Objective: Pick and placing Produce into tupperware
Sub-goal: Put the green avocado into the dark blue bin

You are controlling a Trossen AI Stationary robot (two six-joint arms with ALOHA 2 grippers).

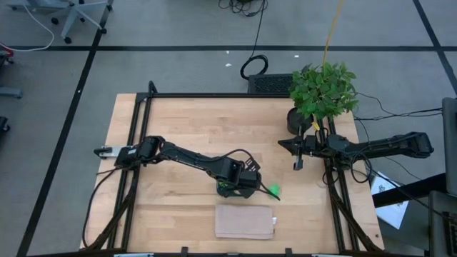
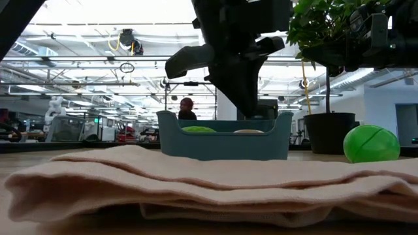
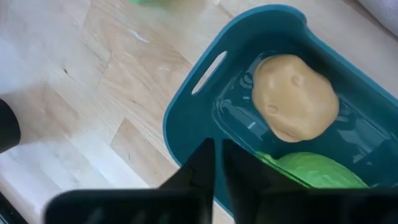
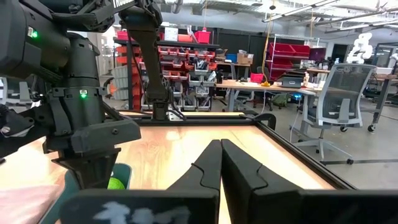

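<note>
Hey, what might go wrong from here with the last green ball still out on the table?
The bright green ball is round and sits loose beside the cloth, so a nudge may roll it away. The left gripper hangs shut over the tupperware, close to its rim, and could clip and shift it, jostling the yellow-orange piece.

Left gripper (image 1: 246, 187) hangs over tupperware (image 2: 224, 138), blocking top access; cloth (image 1: 245, 222) occupies tabletop's near edge; left side open.
</note>
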